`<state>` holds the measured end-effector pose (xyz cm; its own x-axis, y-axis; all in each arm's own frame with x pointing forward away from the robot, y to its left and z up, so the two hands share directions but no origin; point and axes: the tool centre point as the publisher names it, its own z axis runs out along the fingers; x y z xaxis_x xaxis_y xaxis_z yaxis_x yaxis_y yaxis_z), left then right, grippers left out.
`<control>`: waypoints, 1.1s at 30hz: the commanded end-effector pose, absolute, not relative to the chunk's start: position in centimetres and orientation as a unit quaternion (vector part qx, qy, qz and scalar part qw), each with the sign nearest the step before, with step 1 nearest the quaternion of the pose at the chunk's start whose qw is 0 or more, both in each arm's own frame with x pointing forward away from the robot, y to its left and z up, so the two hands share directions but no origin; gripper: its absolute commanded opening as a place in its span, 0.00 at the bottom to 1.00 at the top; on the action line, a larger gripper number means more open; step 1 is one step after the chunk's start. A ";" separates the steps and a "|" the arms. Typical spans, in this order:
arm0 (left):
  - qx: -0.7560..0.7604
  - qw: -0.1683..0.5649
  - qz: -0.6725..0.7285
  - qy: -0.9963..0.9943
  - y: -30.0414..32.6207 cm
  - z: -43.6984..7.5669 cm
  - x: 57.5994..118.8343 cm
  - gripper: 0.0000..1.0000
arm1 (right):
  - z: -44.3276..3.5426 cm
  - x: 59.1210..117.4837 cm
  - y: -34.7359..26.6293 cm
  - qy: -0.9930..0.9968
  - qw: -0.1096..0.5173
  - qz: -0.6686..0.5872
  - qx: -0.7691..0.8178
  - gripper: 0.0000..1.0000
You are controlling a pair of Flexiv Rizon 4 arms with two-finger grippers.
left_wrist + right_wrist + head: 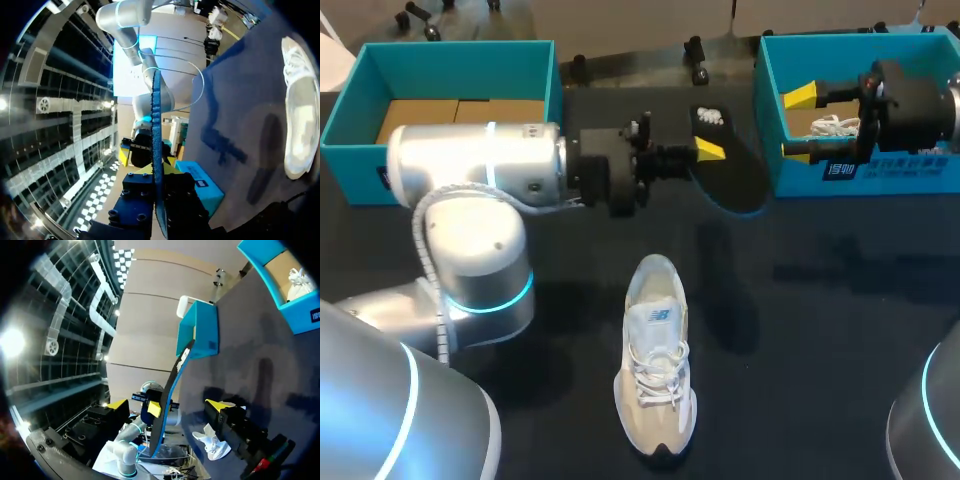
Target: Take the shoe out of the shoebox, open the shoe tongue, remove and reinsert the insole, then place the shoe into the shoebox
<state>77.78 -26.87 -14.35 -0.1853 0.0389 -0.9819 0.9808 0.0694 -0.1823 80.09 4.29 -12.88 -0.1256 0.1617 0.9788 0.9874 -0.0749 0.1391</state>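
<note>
Head view: right shoebox (795, 178) holds white shoe (835, 127)

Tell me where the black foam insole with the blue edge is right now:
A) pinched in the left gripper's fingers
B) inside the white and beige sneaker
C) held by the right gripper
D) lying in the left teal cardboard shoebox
A: the black foam insole is held roughly flat between the fingers of the left gripper, apart from the white and beige sneaker lying on the table; the right gripper is open and holds nothing.
</note>
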 end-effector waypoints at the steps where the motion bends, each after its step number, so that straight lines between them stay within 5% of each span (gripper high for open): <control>1: 0.438 0.400 -0.528 0.608 -24.9 -13.7 77.7 0.00 | -12.9 80.1 4.3 -0.548 0.402 -0.512 -0.525 1.00; 14: 0.308 0.185 -0.635 0.684 -25.3 -13.9 78.4 0.00 | -12.9 80.1 4.3 -0.548 0.402 -0.512 -0.525 1.00; 28: 0.311 0.183 -0.636 0.682 -25.3 -13.9 78.4 0.00 | -12.9 80.1 4.3 -0.548 0.402 -0.512 -0.525 1.00; 33: 0.225 0.094 -0.662 0.709 -24.8 -13.0 78.5 0.00 | -12.9 80.1 4.3 -0.548 0.402 -0.512 -0.525 1.00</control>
<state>78.19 -25.07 -13.71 -0.8202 0.1806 -0.5428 0.5517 -0.0011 -0.8341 80.08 4.27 -12.86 -0.1259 0.1615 0.9788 0.9874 -0.0746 0.1393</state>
